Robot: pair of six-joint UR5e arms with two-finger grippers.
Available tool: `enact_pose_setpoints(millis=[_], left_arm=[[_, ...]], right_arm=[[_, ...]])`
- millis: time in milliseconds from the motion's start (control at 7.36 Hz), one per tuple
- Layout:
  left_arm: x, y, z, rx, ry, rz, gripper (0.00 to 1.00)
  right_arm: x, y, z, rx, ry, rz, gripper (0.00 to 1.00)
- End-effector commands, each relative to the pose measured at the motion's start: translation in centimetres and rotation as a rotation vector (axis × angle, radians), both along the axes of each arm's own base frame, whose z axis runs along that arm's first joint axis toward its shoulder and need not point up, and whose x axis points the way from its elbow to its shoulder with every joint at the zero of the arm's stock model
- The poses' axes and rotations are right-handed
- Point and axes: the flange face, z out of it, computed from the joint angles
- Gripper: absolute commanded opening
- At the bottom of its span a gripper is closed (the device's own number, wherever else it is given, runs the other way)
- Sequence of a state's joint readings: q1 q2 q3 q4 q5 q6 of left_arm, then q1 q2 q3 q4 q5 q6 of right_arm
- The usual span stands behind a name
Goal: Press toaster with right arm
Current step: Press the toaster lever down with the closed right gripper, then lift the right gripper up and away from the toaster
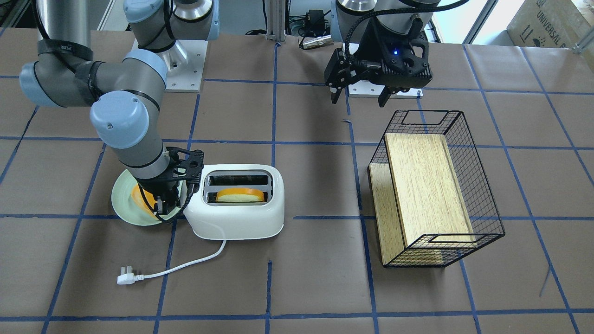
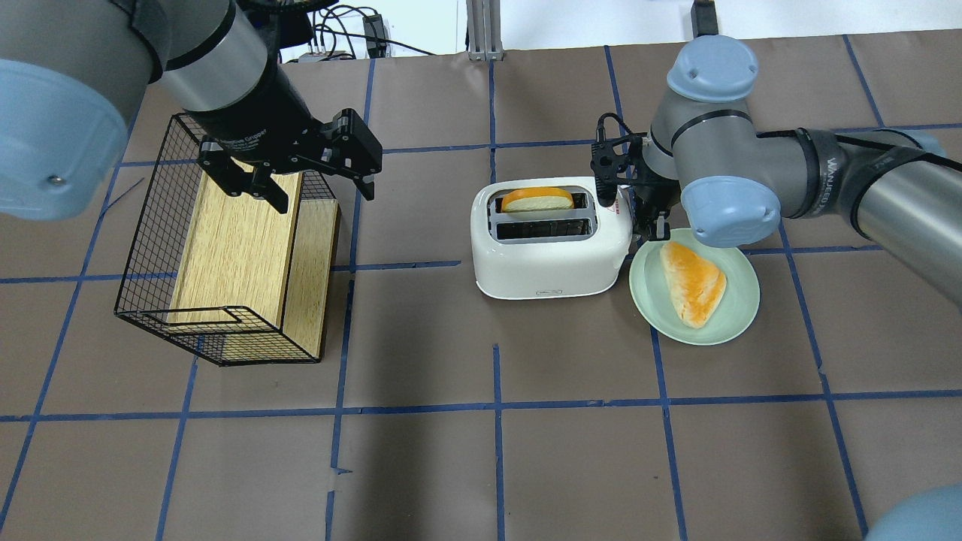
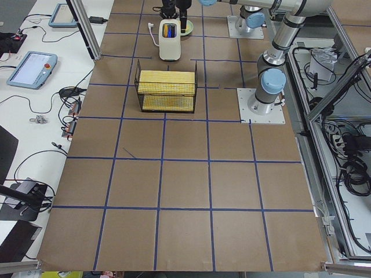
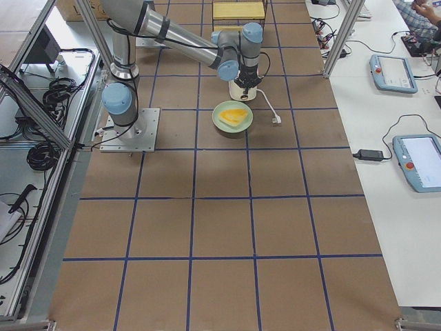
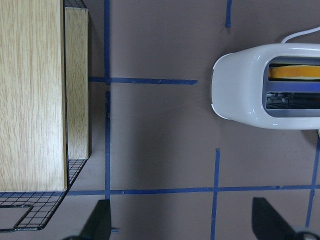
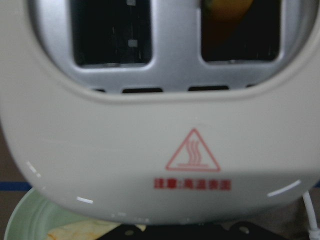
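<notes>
- In the overhead view, the toaster (image 2: 552, 259) stands on the counter (image 2: 481, 451), right at 9 o'clock of the right end effector (image 2: 652, 225).
- That end effector hangs close by the toaster's end face; I cannot tell whether it is clenched or released.
- 1 bread slice (image 2: 536, 200) sits in the toaster's 12 o'clock slot.
- The left end effector (image 2: 326, 200) hovers released, holding nothing, at the wire basket (image 2: 150, 248), well apart at 9 o'clock.

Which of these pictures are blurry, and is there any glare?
Right wrist view: the toaster fills the frame, soft and out of focus, with small bright glints on its shell. Left wrist view: sharp, with two dark patches along the bottom edge.
</notes>
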State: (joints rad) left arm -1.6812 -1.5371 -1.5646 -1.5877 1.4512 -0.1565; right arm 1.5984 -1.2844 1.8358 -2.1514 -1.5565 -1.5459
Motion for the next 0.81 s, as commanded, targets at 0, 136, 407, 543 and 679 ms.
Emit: enact_pose_setpoints(millis=[0, 136, 407, 543, 679], left_arm=[[0.0, 0.0, 0.1, -0.001, 0.0, 0.0, 1.0], [0.0, 0.0, 0.0, 0.0, 0.0, 0.0, 1.0], [0.0, 0.0, 0.0, 0.0, 0.0, 0.0, 1.0], [0.0, 0.0, 0.0, 0.0, 0.0, 0.0, 1.0], [0.0, 0.0, 0.0, 0.0, 0.0, 0.0, 1.0]], right_arm=[[-0.1, -0.2, 2.2, -0.036, 0.002, -0.015, 0.05], [-0.1, 0.3, 3.5, -0.045, 0.001, -0.061, 0.05], [-0.2, 1.4, 6.2, -0.057, 0.004, -0.094, 0.05], [-0.4, 2.3, 7.1, -0.031, 0.006, -0.194, 0.05], [-0.4, 2.9, 8.3, -0.044, 0.004, -0.242, 0.05]])
